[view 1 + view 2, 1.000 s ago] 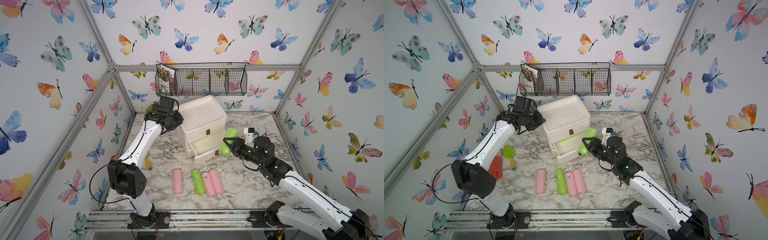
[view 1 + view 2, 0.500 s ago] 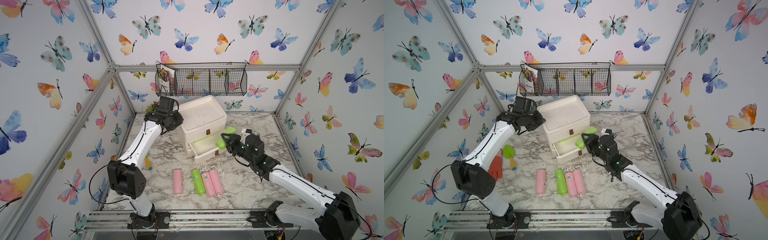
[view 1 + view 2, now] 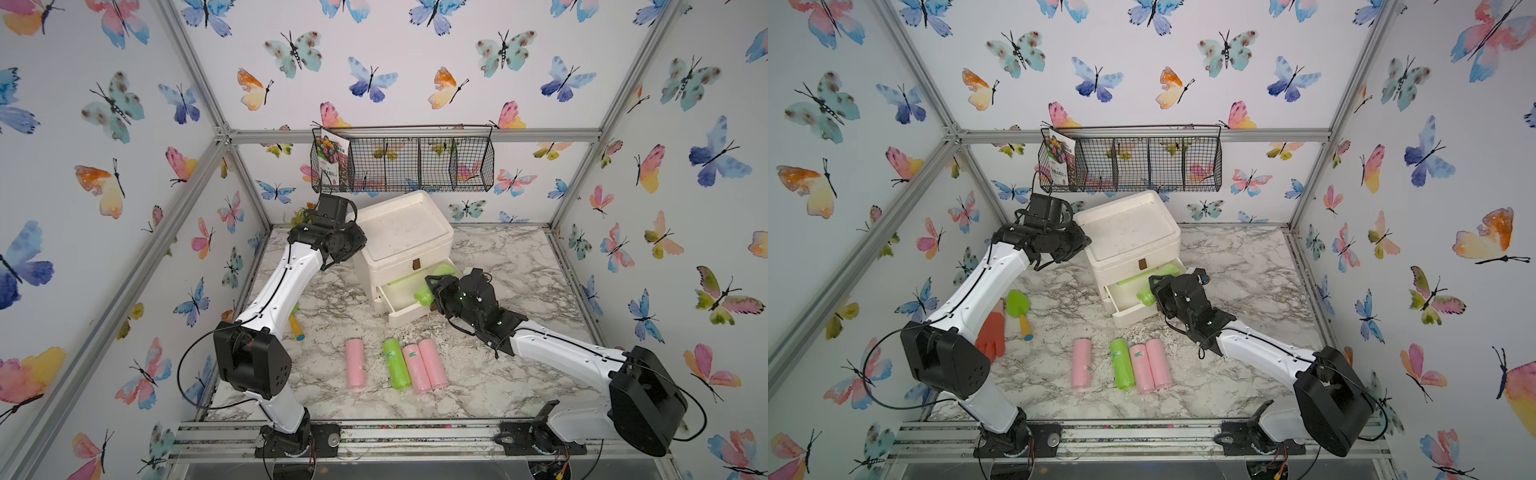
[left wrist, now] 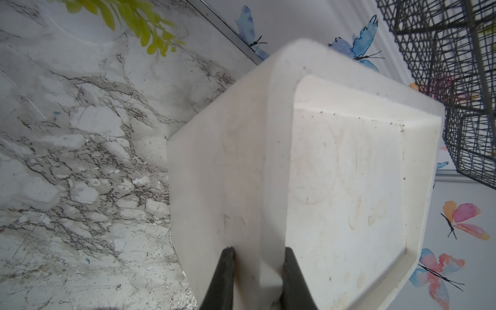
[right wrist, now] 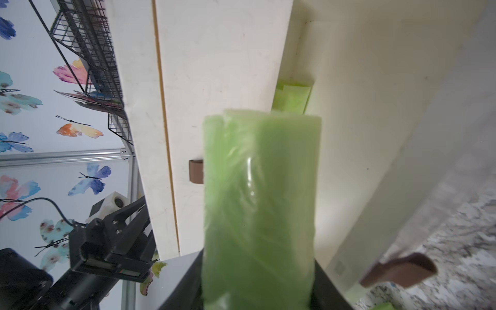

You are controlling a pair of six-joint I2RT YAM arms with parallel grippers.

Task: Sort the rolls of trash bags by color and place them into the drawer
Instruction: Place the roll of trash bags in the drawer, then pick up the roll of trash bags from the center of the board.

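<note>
Right gripper (image 3: 432, 291) holds green roll (image 3: 424, 294) over drawer (image 3: 409, 318) (one roll (image 3: 400, 279) inside); left gripper (image 4: 258, 252) pinches cabinet (image 3: 399, 232); four rolls (image 3: 397, 365) left near table (image 3: 519, 270) front edge.

Drawer unit (image 3: 1129, 237), white, rear-centre on marble table (image 3: 1246, 270); lower drawer (image 3: 1133, 318) stands open. Right gripper (image 3: 1155, 291) at drawer's open end w/ green roll (image 3: 1144, 296) between its fingers, roll tip over drawer interior. Drawer green roll (image 3: 1144, 276) lies along drawer's back. Left gripper (image 3: 1081, 244) against unit's upper side edge. Table front: lone pink roll (image 3: 1081, 363) apart; tabletop green roll (image 3: 1122, 363), middle pink roll (image 3: 1140, 368), end pink roll (image 3: 1158, 363) side by side, close-packed. Orange glove (image 3: 992, 332) & green trowel (image 3: 1018, 305) near left arm.
</note>
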